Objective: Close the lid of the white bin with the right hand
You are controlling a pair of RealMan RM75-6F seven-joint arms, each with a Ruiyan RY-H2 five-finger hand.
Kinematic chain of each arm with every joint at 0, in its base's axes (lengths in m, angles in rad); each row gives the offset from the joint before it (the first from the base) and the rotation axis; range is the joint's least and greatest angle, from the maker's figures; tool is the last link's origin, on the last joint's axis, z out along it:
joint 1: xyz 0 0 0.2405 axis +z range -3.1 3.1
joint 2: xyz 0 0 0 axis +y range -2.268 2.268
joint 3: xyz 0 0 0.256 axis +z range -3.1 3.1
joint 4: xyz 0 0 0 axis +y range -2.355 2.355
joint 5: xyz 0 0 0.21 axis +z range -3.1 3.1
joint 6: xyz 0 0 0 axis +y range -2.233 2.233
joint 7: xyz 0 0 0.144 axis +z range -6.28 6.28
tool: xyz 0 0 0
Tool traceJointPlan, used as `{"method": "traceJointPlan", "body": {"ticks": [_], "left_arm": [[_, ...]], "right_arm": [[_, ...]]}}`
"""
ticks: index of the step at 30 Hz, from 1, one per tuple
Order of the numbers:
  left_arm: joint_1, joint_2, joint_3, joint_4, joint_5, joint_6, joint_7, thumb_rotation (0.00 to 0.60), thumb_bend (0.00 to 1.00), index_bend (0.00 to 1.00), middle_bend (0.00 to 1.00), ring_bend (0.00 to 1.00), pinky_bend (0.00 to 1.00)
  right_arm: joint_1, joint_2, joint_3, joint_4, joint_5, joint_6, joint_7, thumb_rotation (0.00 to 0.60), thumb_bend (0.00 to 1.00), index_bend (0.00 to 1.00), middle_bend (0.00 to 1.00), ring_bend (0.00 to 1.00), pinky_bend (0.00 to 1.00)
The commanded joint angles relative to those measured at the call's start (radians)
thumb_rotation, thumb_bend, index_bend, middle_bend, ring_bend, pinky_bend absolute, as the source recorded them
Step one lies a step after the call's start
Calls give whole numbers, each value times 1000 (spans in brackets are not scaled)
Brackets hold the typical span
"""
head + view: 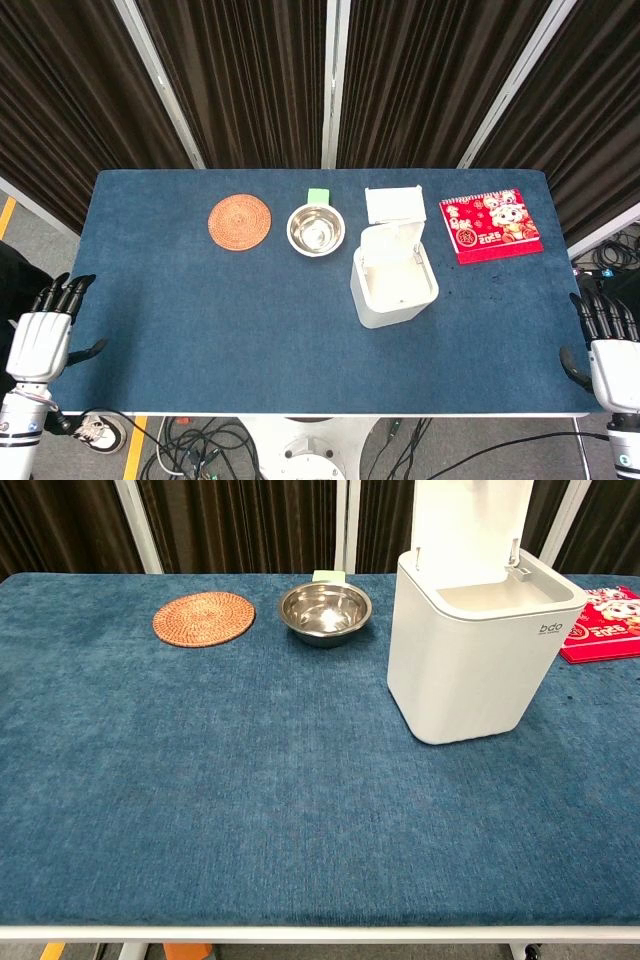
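A smooth white plastic bin with rounded corners is seen right of centre on the napped blue tabletop, its flat lid raised upright. Both the left hand and right hand are held empty at the edges, fingers extended.

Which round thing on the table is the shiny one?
The metal bowl. It is silvery and shiny, between the white bin and the other round thing, a flat orange woven mat, which is dull.
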Motion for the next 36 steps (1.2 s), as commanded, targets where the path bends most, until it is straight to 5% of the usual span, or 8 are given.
{"method": "traceJointPlan", "body": {"ticks": [1,5,15,21,23,28,36], "left_arm": [[3,3,-2,1,-2,5,-3,600,0,103,151,70,199],[4,11,-4,-3,-3,10,-1,600,0,103,151,70,199],[-2,4,11,-2,14,-5,-1,600,0,103,151,70,199],[7,-6,15,18,7,1,-22,600,0,103,151,70,199],[6,-7,17,22,10,-2,-24,600,0,103,151,70,199],[4,-6,20,24,16,-4,-24,600,0,103,151,70,199],[7,-13,22,28,21,2,-29,600,0,103,151,70,199]], "right_arm": [[4,-4,2,7,6,-8,0,600,396,0,0,0,0],[11,-3,6,12,14,-20,12,600,518,0,0,0,0],[16,9,0,-6,-6,-20,10,600,523,0,0,0,0],[45,39,6,-45,-28,-43,21,600,939,0,0,0,0],[62,57,9,-73,-44,-54,13,600,1000,0,0,0,0],[120,133,39,-186,-78,-93,-46,600,1000,0,0,0,0],[303,301,181,-420,22,-287,-125,600,1000,0,0,0,0]]}}
